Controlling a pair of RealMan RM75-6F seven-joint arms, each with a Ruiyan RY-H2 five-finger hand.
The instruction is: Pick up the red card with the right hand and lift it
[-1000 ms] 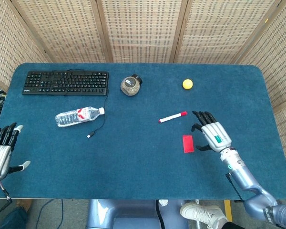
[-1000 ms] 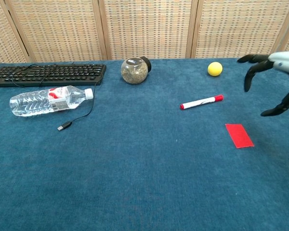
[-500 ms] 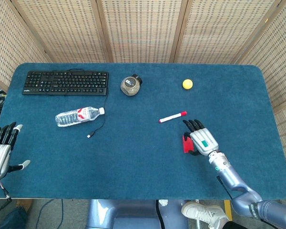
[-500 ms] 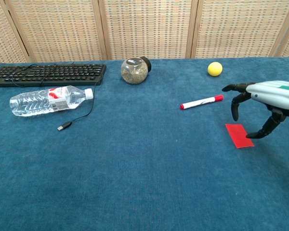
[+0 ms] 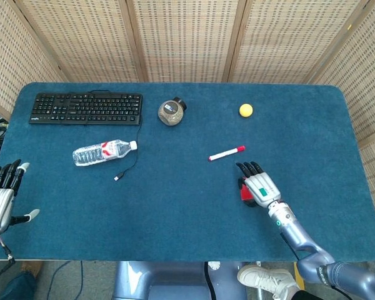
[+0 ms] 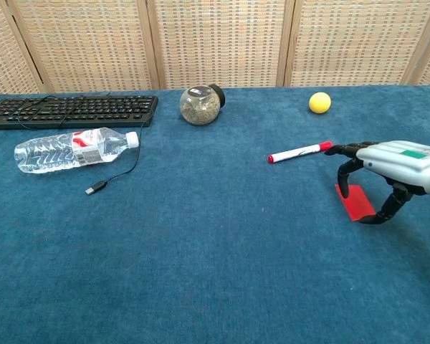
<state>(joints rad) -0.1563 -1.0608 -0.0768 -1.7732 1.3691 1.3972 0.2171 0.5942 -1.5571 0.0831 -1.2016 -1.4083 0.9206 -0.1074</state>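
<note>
The red card (image 6: 357, 203) lies flat on the blue table right of centre; in the head view only its left strip (image 5: 243, 193) shows from under my hand. My right hand (image 6: 394, 163) arches over the card, fingers spread and curved down. The fingertips stand at the card's far edge and the thumb at its near right corner. The card is still on the cloth, and the same hand (image 5: 257, 185) covers most of it from above. My left hand (image 5: 1, 197) hangs open off the table's near left edge, holding nothing.
A red-capped marker (image 6: 299, 152) lies just beyond the card. A yellow ball (image 6: 319, 102) sits further back. A glass jar (image 6: 200, 104), a black keyboard (image 6: 72, 111), a water bottle (image 6: 75, 150) and a loose cable (image 6: 122, 169) occupy the left half.
My right hand has moved left and down from beside the card to directly over it, its fingertips and thumb now at the card's edges. The left hand has not moved.
</note>
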